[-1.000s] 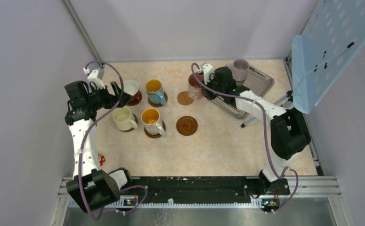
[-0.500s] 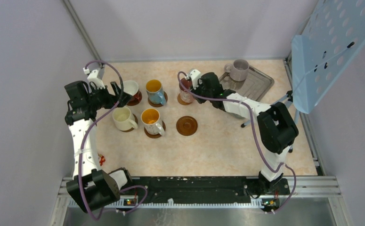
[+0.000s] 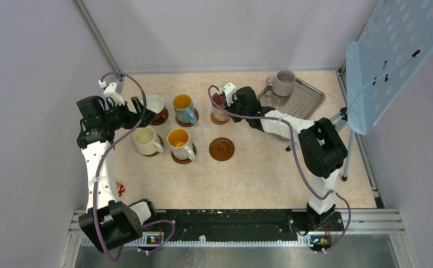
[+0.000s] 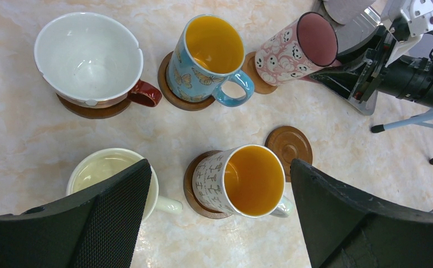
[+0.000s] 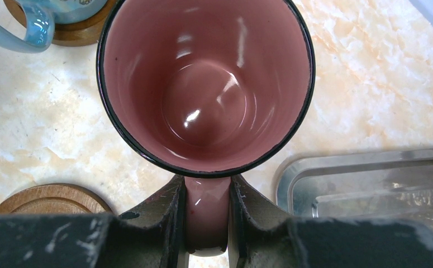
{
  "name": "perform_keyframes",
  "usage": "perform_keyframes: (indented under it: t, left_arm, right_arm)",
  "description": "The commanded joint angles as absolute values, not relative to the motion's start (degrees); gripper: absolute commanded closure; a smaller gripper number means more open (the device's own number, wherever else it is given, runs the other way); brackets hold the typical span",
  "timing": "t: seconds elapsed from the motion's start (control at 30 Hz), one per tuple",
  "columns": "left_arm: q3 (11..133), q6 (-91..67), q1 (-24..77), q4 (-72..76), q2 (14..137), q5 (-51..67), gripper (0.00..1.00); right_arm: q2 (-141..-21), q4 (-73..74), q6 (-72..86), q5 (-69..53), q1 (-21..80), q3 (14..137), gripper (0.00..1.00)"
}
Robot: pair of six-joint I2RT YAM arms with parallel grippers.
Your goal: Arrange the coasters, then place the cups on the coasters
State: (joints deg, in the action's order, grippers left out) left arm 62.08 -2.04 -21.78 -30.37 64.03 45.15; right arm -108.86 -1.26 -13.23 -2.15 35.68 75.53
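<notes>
Seen from above, my right gripper point(image 3: 228, 106) is shut on the handle of the pink cup point(image 3: 219, 106). The cup leans over a lighter coaster point(image 3: 220, 119); contact is unclear. The right wrist view looks into the pink cup point(image 5: 205, 84), its handle pinched in the gripper point(image 5: 207, 220). One dark coaster point(image 3: 222, 149) lies bare. On coasters stand the red cup point(image 3: 156, 105), blue cup point(image 3: 184, 108), cream cup point(image 3: 146, 139) and orange-lined white cup point(image 3: 179, 143). My left gripper point(image 3: 141, 110) hangs open beside the red cup, holding nothing. A lilac cup point(image 3: 284, 82) sits on the tray.
The oblong metal tray point(image 3: 306, 103) lies at the back right, its corner point(image 5: 365, 173) close behind my right gripper. A pale blue perforated panel point(image 3: 393, 56) on a thin stand rises at the right edge. Walls close the back and both sides.
My right gripper has carried the pink cup left from the tray's edge to above the lighter coaster, most of it in the first half second. The left arm has stayed still.
</notes>
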Motion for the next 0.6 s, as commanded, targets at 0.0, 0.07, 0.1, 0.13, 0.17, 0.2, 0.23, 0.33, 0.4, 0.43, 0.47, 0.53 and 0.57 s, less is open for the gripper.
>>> perform_keyframes:
  t: [0.0,0.07,0.1,0.13,0.17,0.2,0.23,0.33,0.4,0.43,0.47,0.53,0.57]
  left_arm:
    - [62.1,-2.3,-22.1,-28.4,64.4,45.4,0.01]
    - [62.1,-2.3,-22.1,-28.3,64.4,45.4,0.01]
    - [62.2,-2.3,-22.1,-28.4,64.4,45.4,0.01]
    - [62.1,-2.3,-22.1,-28.3,64.5,45.4,0.01]
    - [62.0,-2.2,-22.1,-28.4,64.5,45.3,0.01]
    - [62.1,-2.2,-22.1,-28.3,64.5,45.3,0.01]
    - [62.2,-2.2,-22.1,-28.3,64.5,45.3,0.01]
    - [62.1,-2.2,-22.1,-28.3,64.6,45.2,0.01]
    - [62.1,-2.1,-22.1,-28.3,64.5,45.2,0.01]
    - [62.1,-2.1,-22.1,-28.4,64.6,45.1,0.01]
    - [62.1,-2.1,-22.2,-28.4,64.6,45.2,0.01]
    - [61.9,-2.0,-22.1,-28.4,64.6,45.3,0.01]
    - [61.9,-2.0,-22.1,-28.4,64.6,45.2,0.01]
  right_arm:
    - [-108.2,-10.7,-12.4,-2.3,36.6,80.4,1.00]
    - [-108.5,-10.9,-12.4,-2.3,36.6,80.4,1.00]
    - [-108.7,-11.0,-12.4,-2.4,36.6,80.5,1.00]
    - [-108.8,-11.0,-12.3,-2.4,36.7,80.5,1.00]
    - [-108.9,-11.0,-12.3,-2.4,36.7,80.7,1.00]
    - [-109.0,-10.9,-12.2,-2.4,36.7,80.8,1.00]
    - [-109.1,-10.9,-12.1,-2.4,36.7,80.9,1.00]
    - [-109.7,-10.6,-12.0,-2.6,36.8,81.2,1.00]
    - [-109.9,-10.3,-11.9,-2.5,36.9,81.4,1.00]
    - [-110.1,-10.3,-11.8,-2.4,36.9,81.4,1.00]
    - [-110.2,-10.3,-11.8,-2.3,37.0,81.3,1.00]
    - [-110.3,-10.3,-11.9,-2.2,37.2,81.2,1.00]
    - [-110.4,-10.3,-12.0,-2.2,37.2,81.3,1.00]
